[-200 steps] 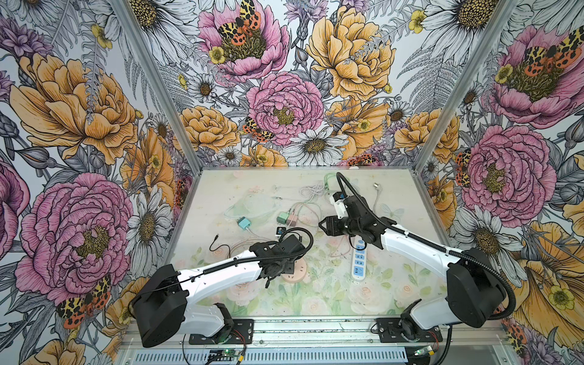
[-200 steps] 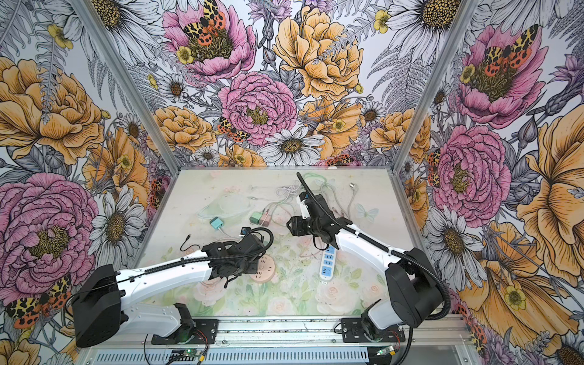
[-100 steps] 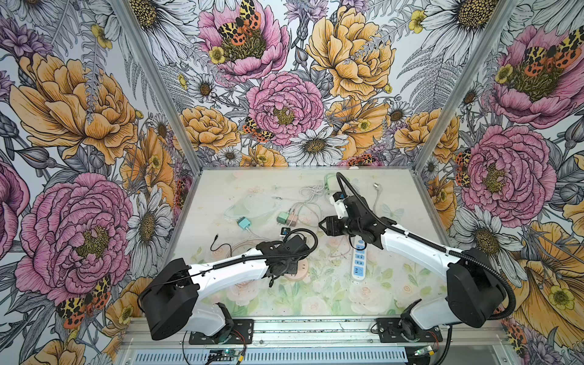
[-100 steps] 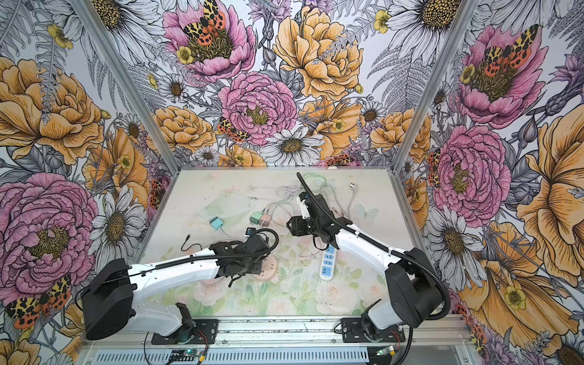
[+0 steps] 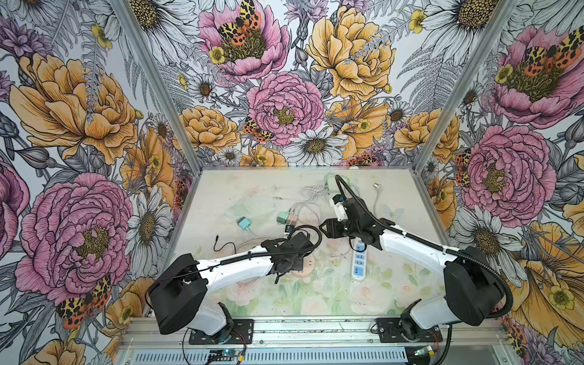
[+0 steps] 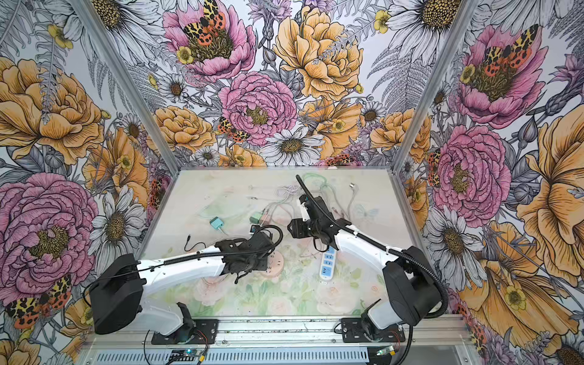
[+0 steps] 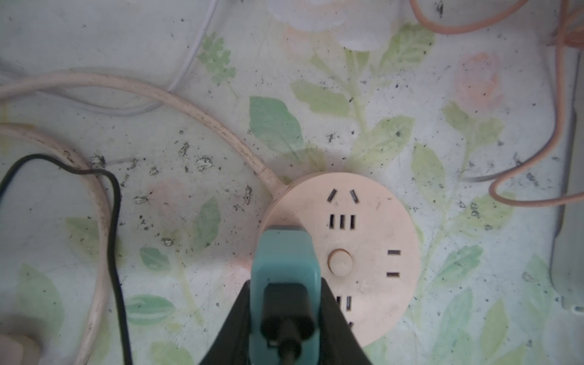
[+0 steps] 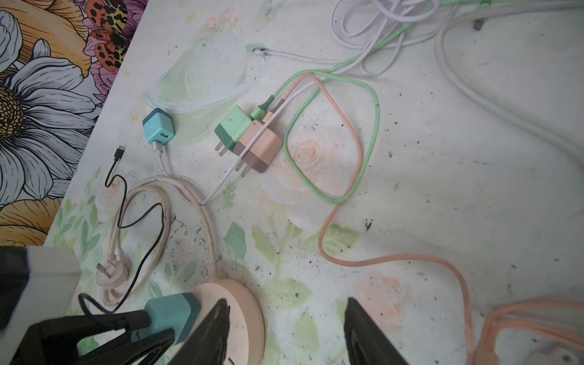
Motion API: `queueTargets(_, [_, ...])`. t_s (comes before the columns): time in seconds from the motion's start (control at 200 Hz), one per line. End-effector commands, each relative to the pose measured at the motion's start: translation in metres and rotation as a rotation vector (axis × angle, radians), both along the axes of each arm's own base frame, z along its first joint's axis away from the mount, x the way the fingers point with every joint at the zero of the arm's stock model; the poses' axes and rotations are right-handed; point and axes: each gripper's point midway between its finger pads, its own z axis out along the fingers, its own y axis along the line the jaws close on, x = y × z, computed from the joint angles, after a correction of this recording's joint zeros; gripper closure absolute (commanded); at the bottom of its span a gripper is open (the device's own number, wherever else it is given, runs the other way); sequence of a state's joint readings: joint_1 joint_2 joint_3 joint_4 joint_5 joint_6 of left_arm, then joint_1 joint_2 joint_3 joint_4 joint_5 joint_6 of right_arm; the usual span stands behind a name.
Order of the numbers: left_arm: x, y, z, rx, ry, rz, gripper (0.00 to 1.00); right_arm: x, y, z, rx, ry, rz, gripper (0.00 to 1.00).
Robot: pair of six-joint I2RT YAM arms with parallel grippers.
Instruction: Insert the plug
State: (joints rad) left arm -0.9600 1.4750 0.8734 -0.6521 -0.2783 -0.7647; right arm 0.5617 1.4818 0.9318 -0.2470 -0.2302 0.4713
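My left gripper is shut on a teal plug that has a black cable running out of its back. The plug stands over the rim of a round pink socket, and its prongs are hidden, so I cannot tell whether they are in the slots. In the right wrist view the teal plug leans on the round socket. My right gripper hangs open just beside that socket with nothing in it. In both top views the left gripper covers part of the round socket.
A white power strip lies under the right arm. A teal charger, a green charger and a pink charger lie further back among looped cables. The socket's own three-pin plug rests near the left wall.
The left jaws have drawn in on the teal plug, and the left arm has shifted a little over the round socket. The right arm has stayed still.
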Motion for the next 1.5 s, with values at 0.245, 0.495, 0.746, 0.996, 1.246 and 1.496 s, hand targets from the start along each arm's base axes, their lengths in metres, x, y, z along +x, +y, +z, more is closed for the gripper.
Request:
queueTargets(0.245, [-0.062,0.035,-0.056,0.260,0.370,-0.028,0.91,-0.023,0.011,-0.021,0.033,0.097,0.043,0.71])
queueTargets(0.495, [-0.063,0.060,-0.052,0.242,0.365,0.047,0.91,-0.072,0.040,-0.042,0.040,0.177,0.173,0.93])
queueTargets(0.746, [-0.060,0.066,-0.045,0.243,0.349,0.057,0.91,-0.087,0.062,-0.059,0.021,0.216,0.215,0.96])
queueTargets(0.996, [-0.051,0.058,-0.043,0.255,0.339,0.045,0.90,-0.092,0.057,-0.075,-0.025,0.234,0.200,0.99])
queueTargets(1.246, [-0.054,0.041,-0.050,0.274,0.370,-0.003,0.90,-0.096,0.052,-0.100,-0.066,0.294,0.177,1.00])
queueTargets(1.496, [-0.066,0.042,-0.060,0.291,0.415,-0.024,0.88,-0.105,0.044,-0.119,-0.095,0.350,0.160,1.00])
